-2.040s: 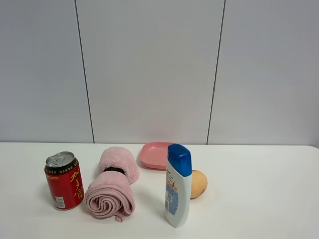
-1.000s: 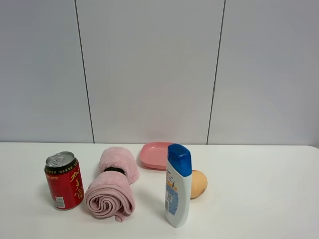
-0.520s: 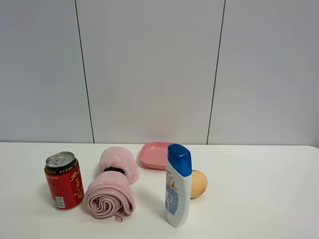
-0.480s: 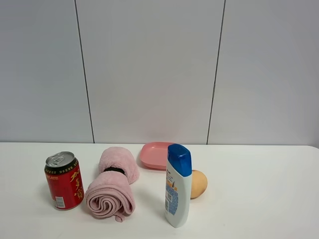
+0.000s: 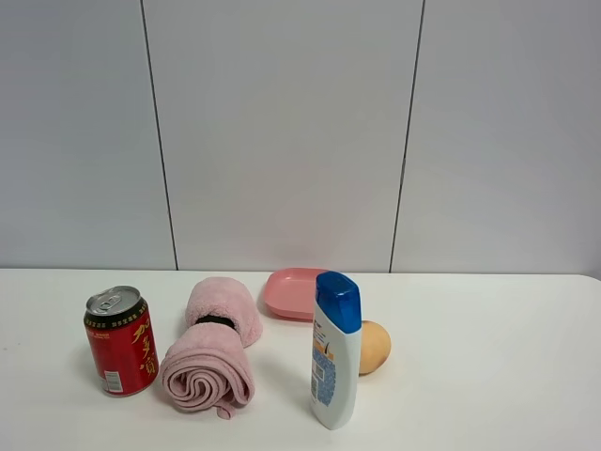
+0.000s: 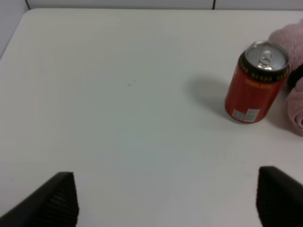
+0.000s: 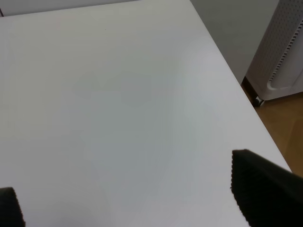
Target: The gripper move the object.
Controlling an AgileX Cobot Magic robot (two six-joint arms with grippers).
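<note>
No change since earlier frames; scene static
Red can [image 5: 120, 340] upright beside pink towel [image 5: 210, 357]; left gripper [image 6: 165, 201] fingers apart, open table [image 6: 118, 109] ahead; right gripper [image 7: 125, 203] apart near table edge

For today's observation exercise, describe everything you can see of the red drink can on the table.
The red drink can is a short cylinder that looks like metal, with yellow characters on its side, a black band at the top, a small white label patch low down and a silver top whose pull tab lies flat. It stands upright on the white table, at the left end of the row, close beside the rolled pink towel. No gripper holds it.
</note>
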